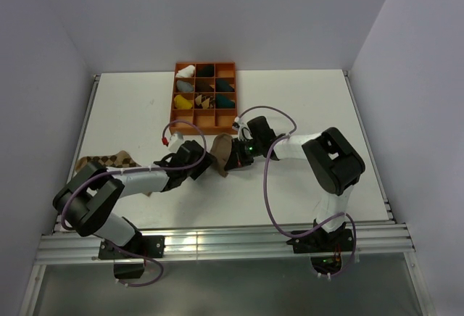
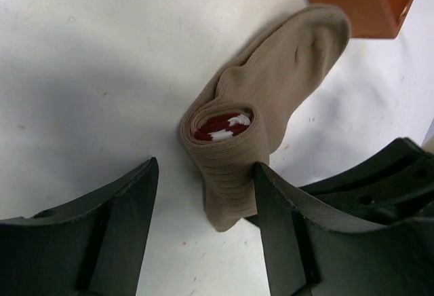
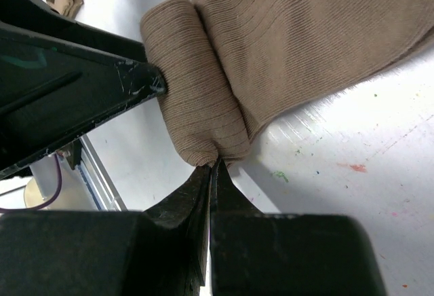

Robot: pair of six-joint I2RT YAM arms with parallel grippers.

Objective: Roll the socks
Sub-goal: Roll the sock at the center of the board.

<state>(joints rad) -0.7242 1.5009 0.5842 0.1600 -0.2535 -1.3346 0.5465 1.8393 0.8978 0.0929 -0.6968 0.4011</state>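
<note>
Your left gripper (image 2: 207, 167) stands open astride the ribbed tan fabric sock (image 2: 271, 99), half-rolled into a soft cylinder; your right gripper (image 3: 213, 165), fully closed, touches its end.

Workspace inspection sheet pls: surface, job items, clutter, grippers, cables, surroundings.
Surface: white table, small paint flecks.
Job's things: tan sock partly rolled, striped cuff inside the roll; argyle sock lying at left, in neither gripper.
Clutter: orange tray holding sock bundles, far side.
Grippers: left gripper open, straddling the roll; right gripper shut, tips against the roll's end.
Cables: purple cables loop off both arms.
Surroundings: white walls; metal rail at near edge.
</note>
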